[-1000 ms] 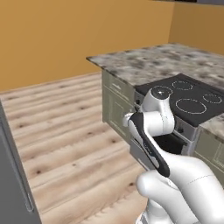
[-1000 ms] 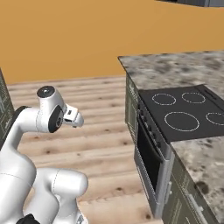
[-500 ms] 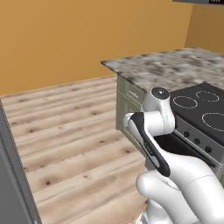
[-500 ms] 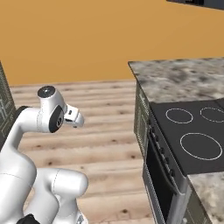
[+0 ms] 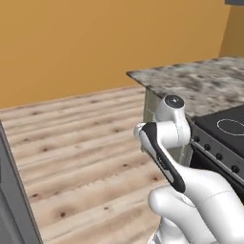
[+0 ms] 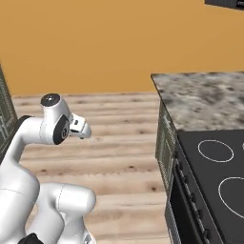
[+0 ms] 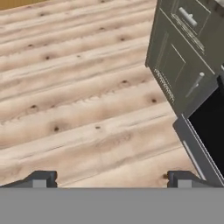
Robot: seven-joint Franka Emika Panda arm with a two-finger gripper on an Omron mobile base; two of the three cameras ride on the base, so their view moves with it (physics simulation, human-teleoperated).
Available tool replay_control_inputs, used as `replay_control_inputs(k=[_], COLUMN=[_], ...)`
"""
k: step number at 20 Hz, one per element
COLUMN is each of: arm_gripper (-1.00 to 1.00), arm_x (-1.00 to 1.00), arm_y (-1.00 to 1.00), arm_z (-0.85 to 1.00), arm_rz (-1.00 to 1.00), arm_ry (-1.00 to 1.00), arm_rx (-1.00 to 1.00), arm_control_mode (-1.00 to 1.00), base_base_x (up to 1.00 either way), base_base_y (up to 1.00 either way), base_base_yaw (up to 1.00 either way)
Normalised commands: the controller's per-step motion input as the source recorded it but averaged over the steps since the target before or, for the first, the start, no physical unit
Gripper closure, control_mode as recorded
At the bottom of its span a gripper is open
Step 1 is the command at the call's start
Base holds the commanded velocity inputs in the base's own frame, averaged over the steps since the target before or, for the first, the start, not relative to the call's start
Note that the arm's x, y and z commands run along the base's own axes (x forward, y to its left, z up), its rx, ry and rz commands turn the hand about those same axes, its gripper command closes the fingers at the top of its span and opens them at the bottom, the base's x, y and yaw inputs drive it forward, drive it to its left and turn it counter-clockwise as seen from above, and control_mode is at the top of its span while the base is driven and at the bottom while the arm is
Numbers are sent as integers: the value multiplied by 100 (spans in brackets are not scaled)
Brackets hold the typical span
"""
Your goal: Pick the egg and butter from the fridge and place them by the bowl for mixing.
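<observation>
My gripper (image 7: 111,180) is open, its two dark fingertips (image 7: 41,179) wide apart with nothing between them. It points down at bare wooden floor (image 7: 78,87), beside the stove's front. In the right base view the hand (image 6: 80,127) sits folded close to the arm, well above the floor. A tall grey slab (image 5: 14,200) at the lower left edge of the left base view looks like the fridge's side. The egg, the butter and the bowl are out of view.
A kitchen island with a speckled stone top (image 5: 200,81) stands to the right, carrying a black cooktop (image 6: 214,162). Below it are olive-green cabinet fronts (image 7: 183,57) and the dark oven door (image 7: 208,127). An olive-green panelled front (image 6: 5,119) stands at the left edge. An orange wall (image 6: 105,43) closes the back.
The whole picture has shifted: the base has moved, so island and stove slide right and look closer. The arm keeps its folded pose and the gripper stays open.
</observation>
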Motion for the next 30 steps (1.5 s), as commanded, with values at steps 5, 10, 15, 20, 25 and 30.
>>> replay_control_inputs(k=[5, 10, 15, 20, 25, 30], arm_gripper=[-100, -100, -100, -100, -100, -100], arm_x=[0, 0, 0, 0, 0, 0], arm_y=[0, 0, 0, 0, 0, 0], arm_z=[0, 0, 0, 0, 0, 0], arm_rz=[0, 0, 0, 0, 0, 0], arm_ry=[0, 0, 0, 0, 0, 0], arm_rx=[0, 0, 0, 0, 0, 0], arm_control_mode=[100, 100, 100, 100, 100, 100], base_base_x=[69, 17, 15, -6, -20, -35], base_base_y=[-6, -3, -13, -15, -19, -23], base_base_yaw=[14, 45, 30, 24, 39, 48])
